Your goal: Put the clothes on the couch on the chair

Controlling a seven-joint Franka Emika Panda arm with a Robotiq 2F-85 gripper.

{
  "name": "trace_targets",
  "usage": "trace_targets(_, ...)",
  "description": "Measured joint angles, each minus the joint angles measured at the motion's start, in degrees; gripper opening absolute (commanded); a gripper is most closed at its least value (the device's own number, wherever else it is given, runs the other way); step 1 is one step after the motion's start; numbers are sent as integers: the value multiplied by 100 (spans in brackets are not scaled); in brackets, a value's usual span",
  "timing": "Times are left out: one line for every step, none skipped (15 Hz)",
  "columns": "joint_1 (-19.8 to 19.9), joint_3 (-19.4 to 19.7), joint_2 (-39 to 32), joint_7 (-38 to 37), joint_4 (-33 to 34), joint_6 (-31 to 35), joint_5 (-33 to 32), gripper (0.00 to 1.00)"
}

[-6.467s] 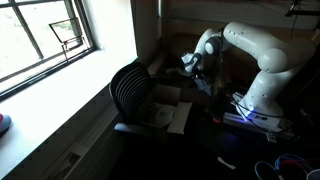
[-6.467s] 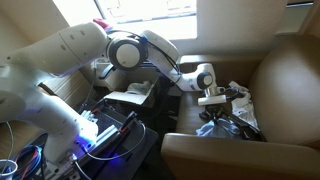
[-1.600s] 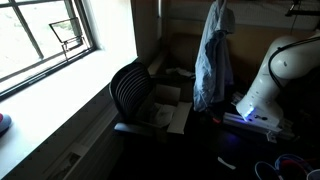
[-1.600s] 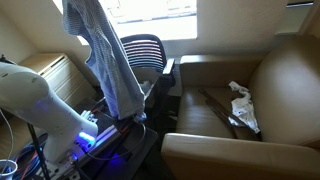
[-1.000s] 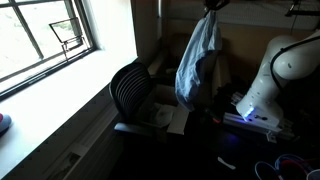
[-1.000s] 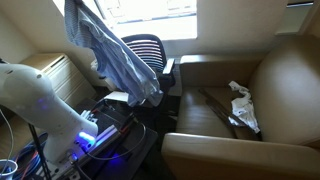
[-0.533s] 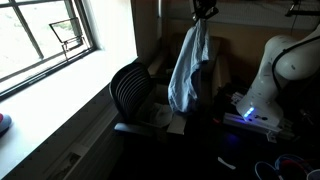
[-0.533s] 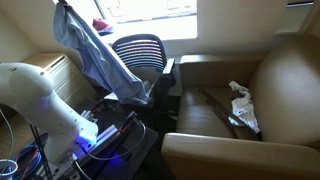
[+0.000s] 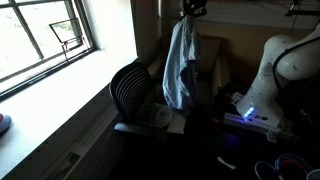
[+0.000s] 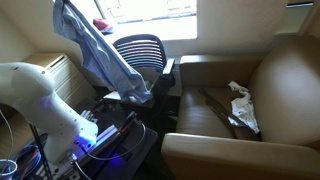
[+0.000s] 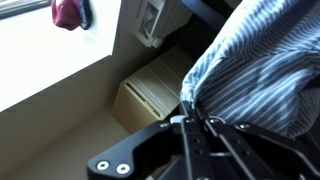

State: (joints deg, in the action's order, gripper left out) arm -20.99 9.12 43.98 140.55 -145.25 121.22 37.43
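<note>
A dim room corner beside a bright window (image 9: 45, 40) holds a boxy brown-tan upholstered couch (image 10: 285, 70) and, next to it, a black office chair (image 9: 130, 88) with a curved, ribbed back, whose seat carries an open cardboard box (image 9: 165, 113). The white robot arm (image 10: 35, 95) holds its pincer (image 9: 193, 8) high, near the top edge in an exterior view. Its jaws are pressed together on a bunched fold of a pale blue-white striped fabric garment (image 9: 180, 62), and the wrist view shows the striped cloth pinched right at the fingertips. The garment hangs in a long loose drape, clear of the couch, just beside the chair's back, with its lower hem down near the seat's front edge; whether the hem touches the cardboard cannot be told. On the couch seat, toward its back edge, lie a pale crumpled garment (image 10: 240, 102) and a dark grey garment (image 10: 222, 113). The step in hand looks like the carry of one piece from couch to chair, almost at its end. The next move calls for centring the cloth over the seat or back, lowering until it bears its own weight, then opening the jaws. A long drape like this could slide off an edge or snag on an armrest.
</note>
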Motion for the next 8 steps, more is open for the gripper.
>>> trace_targets(-138,-158,-40,145,-6,352,301,1)
trace_targets(-274,-321,-99,323,-3,720,589,1)
trace_targets(-392,-456,-176,532,8,1071,832,1)
trace_targets(-498,-567,-275,789,34,1420,1048,1)
trace_targets(-626,-601,-394,1013,72,1787,1174,1)
trace_targets(-923,-484,-486,925,120,2220,985,1)
trace_targets(-1362,-235,-539,825,167,2687,648,4)
trace_targets(-1608,-91,-559,763,176,2820,566,4)
